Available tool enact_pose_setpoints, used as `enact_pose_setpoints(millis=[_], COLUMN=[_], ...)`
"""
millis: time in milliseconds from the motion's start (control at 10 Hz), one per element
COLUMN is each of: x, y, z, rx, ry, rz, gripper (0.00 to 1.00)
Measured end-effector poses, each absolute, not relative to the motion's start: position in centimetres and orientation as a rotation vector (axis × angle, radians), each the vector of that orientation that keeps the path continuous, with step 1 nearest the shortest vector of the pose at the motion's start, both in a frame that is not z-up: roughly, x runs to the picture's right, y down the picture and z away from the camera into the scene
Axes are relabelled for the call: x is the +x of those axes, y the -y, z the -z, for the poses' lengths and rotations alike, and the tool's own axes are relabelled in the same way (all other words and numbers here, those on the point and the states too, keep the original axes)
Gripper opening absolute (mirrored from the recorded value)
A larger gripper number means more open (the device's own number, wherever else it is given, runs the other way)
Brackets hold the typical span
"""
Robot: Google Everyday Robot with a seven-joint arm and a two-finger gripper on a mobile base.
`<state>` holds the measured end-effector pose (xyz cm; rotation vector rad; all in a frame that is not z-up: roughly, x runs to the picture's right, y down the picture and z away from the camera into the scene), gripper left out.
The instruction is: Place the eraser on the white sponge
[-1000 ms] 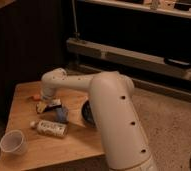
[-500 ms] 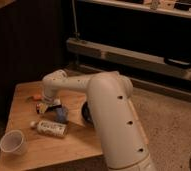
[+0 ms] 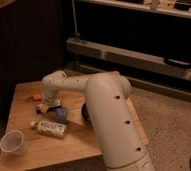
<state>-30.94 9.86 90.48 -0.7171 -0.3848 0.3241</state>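
Observation:
My gripper [image 3: 49, 104] hangs down from the white wrist over the left part of the wooden table [image 3: 24, 90]. A small black bar with a pale end, the eraser [image 3: 41, 108], lies right at the gripper's tip; I cannot tell whether it is held. The pale bluish-white sponge [image 3: 62, 114] sits on the table just right of the gripper, in front of the arm.
A white labelled bottle [image 3: 50, 128] lies on its side in front of the gripper. A white cup [image 3: 13, 142] stands at the front left corner. A thin orange stick [image 3: 35, 97] lies left of the gripper. A dark round object [image 3: 86, 113] sits beside my forearm.
The wrist and gripper have sunk slightly toward the table near the eraser. The bottle, cup and sponge have not moved.

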Motion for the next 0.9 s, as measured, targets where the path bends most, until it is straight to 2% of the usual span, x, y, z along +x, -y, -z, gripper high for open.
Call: enact_pose_setpoints(millis=[100, 200, 300, 700, 900], x=[-30.8, -30.4, -29.9, -27.8, -26.7], y=[-9.5, -8.3, -7.2, -4.2, -4.4], z=[-90.2, -88.8, -87.7, -84.7, -83.8], rx=[-0.713, -0.699, -0.683, -0.631, -0.653], ry=[0.389, 0.409, 0.419, 0.419, 0.392], rz=[-0.331, -0.345, -0.356, -0.354, -0.333], gripper=[0.15, 0.02, 0.00, 0.00, 0.00])
